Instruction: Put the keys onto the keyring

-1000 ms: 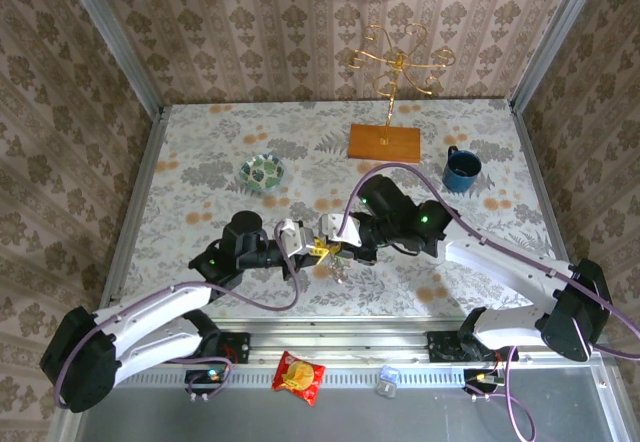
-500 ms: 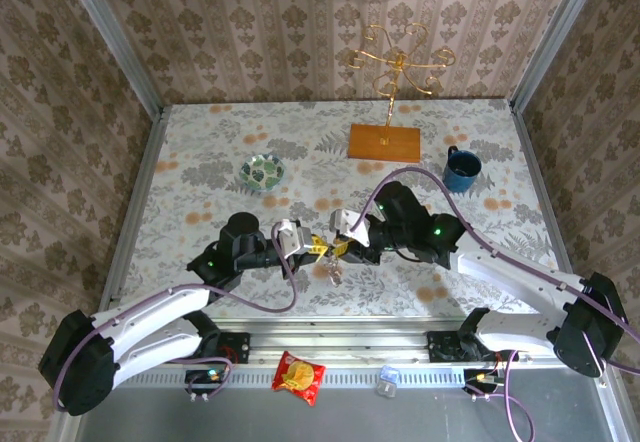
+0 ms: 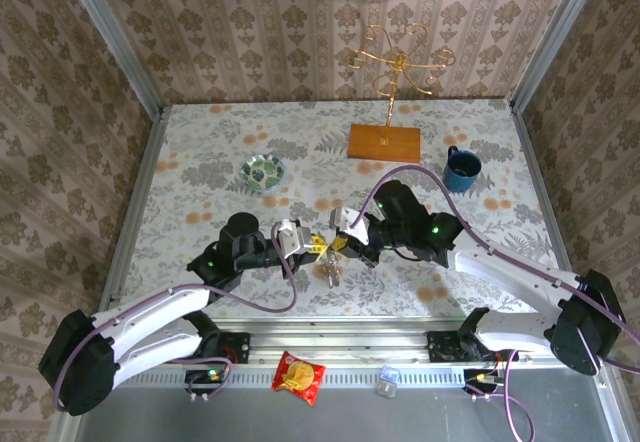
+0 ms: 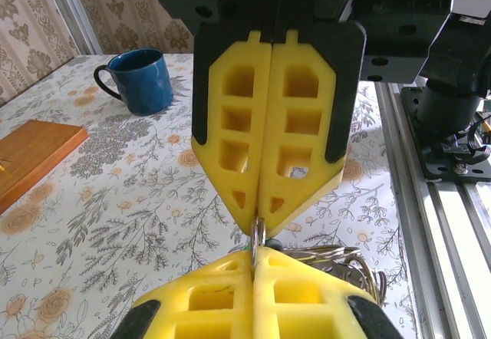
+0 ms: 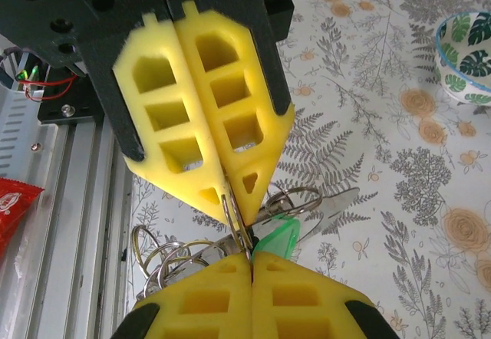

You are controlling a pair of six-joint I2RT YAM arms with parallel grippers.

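Over table [image 4: 115, 201], keys [image 4: 341, 261] at left gripper [image 4: 255, 255].

A fixed camera above and behind the two arm bases looks down across the whole table [image 3: 200, 152] toward the back wall [image 3: 300, 32]. The left wrist camera sits close behind its yellow fingers [image 4: 291, 270], facing the mug [image 4: 142, 80]. The right wrist camera, equally close, faces the bowl [image 5: 468, 47]. Both wrist views share the keys [image 5: 278, 238] between opposing fingertips.
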